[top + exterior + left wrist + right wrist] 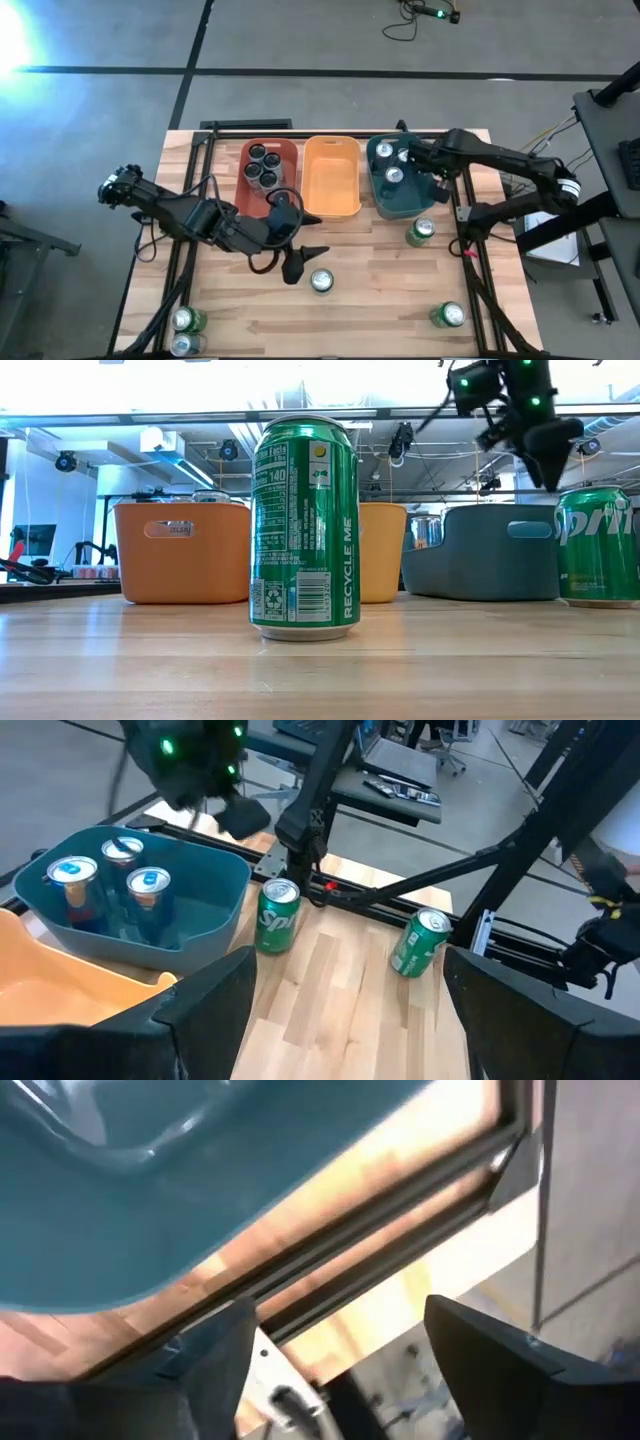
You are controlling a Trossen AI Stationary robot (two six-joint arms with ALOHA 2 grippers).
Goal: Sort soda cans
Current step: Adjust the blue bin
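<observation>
My left gripper (pixel 303 262) (pixel 345 1020) stands open over the table's middle, just left of an upright green soda can (pixel 321 281) (pixel 305 525), with nothing between its fingers. My right gripper (pixel 425 165) (pixel 540 445) (pixel 340 1360) hangs open above the teal tub (pixel 405 200) (pixel 200 910), which holds three pale blue cans (pixel 110 880). Black cans (pixel 265 165) stand in the red tub (pixel 250 190). More green cans stand on the table: one (pixel 420 232) (pixel 277 915) in front of the teal tub, one (pixel 449 316) near the right front, and one (pixel 186 322) at the left front corner, beside a pale blue can.
The yellow tub (pixel 331 205) sits between the red and teal tubs with no cans showing in it. Dark frame rails (pixel 465 215) run along the table's left, right and far sides. Bare wood (pixel 380 320) lies between the front cans.
</observation>
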